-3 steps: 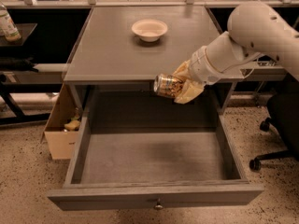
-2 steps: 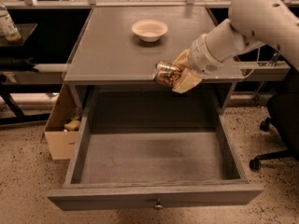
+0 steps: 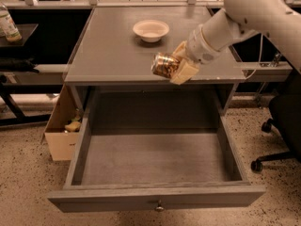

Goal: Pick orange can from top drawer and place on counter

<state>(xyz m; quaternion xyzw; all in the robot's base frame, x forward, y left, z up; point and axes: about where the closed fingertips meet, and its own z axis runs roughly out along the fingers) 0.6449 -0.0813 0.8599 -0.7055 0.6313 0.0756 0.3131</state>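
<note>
Above the tabletop (image 3: 113, 55) front edge, the claw (image 3: 178, 62) clamps the can (image 3: 163, 65) sideways; released here, it could roll off into the drawer (image 3: 155, 154).

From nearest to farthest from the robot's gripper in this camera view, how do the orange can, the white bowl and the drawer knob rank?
1. Orange can: held in the gripper, over the counter's front edge.
2. Bowl: farther back on the counter.
3. Knob: well below, on the open drawer's front.
</note>
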